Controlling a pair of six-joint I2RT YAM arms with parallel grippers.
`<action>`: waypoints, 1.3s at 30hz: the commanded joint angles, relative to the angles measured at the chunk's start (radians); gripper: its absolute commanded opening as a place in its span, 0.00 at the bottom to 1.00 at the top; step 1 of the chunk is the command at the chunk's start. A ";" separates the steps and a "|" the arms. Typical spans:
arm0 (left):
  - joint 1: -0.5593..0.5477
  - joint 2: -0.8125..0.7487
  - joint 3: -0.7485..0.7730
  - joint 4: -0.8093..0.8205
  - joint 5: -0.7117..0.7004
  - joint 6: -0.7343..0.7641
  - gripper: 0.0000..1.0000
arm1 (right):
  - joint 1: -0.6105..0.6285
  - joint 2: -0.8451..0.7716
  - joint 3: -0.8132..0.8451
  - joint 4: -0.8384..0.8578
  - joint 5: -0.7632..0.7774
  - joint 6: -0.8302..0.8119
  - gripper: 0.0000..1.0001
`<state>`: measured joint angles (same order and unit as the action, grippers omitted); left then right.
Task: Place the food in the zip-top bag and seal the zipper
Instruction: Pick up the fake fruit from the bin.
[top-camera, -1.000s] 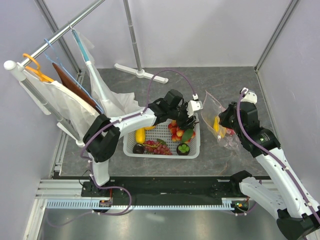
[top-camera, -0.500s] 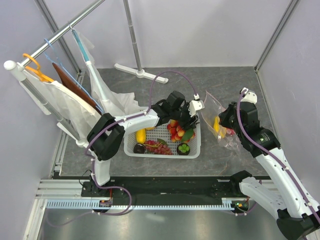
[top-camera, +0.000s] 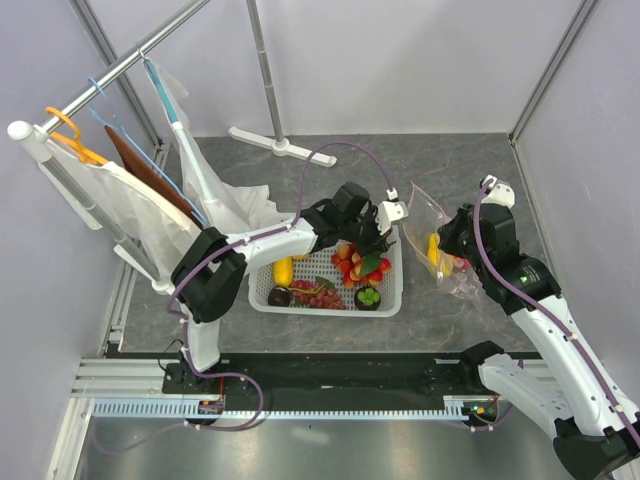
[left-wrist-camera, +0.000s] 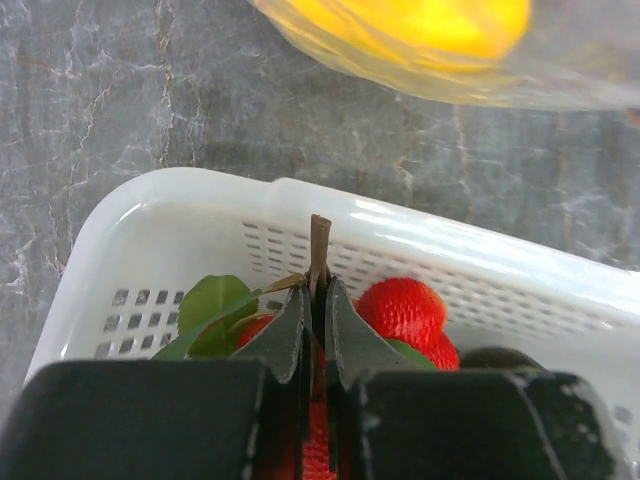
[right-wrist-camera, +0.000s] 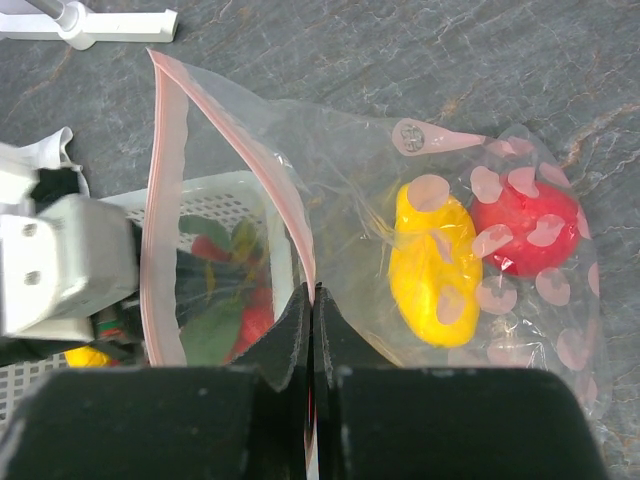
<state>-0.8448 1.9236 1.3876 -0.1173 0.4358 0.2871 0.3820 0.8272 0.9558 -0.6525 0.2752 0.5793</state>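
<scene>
1. The grey stone-patterned table (top-camera: 480, 170) carries everything. A clothes rack (top-camera: 130, 60) with hangers and pale garments stands at its far left.
2. The white mesh basket (top-camera: 325, 308) sits near the middle of the table, in front of the left arm's base.
3. The zip-top bag (top-camera: 428, 215) lies just to the right of the basket. Its mouth gapes toward the basket, and its pink-dotted body rests on the table.
4. The zipper (right-wrist-camera: 160, 230) forms an open loop, its two pink strips well apart.
5. The right end effector (right-wrist-camera: 312, 300) has its fingers pressed together on the zipper strip of the bag's near lip, holding the mouth up.
6. The left end effector (left-wrist-camera: 318, 300) is inside the basket at its right end. Its fingers are clamped on a brown stem (left-wrist-camera: 320, 245) that sticks up between the tips.
7. A yellow mango (right-wrist-camera: 435, 260) and a red pomegranate (right-wrist-camera: 525, 235) lie side by side inside the bag, touching.
8. A second yellow mango (top-camera: 281, 270) lies at the basket's left end.
9. Purple grapes (top-camera: 318, 296) and a dark mangosteen (top-camera: 277, 297) lie along the basket's near side.
10. Small red fruits (left-wrist-camera: 402, 310) and green leaves (left-wrist-camera: 210, 310) sit just under the left end effector.
</scene>
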 joint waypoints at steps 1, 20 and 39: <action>0.019 -0.193 -0.007 -0.022 0.087 -0.037 0.02 | -0.005 -0.010 0.003 0.005 0.021 -0.003 0.00; 0.081 -0.448 0.073 0.296 0.204 -0.376 0.02 | -0.005 -0.002 0.020 0.016 -0.039 -0.005 0.00; 0.039 -0.097 0.372 0.680 0.167 -0.893 0.02 | -0.035 0.050 0.135 -0.044 -0.096 0.066 0.00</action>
<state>-0.7891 1.7905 1.7329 0.4385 0.6270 -0.4644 0.3550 0.8745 1.0336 -0.6922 0.2283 0.6079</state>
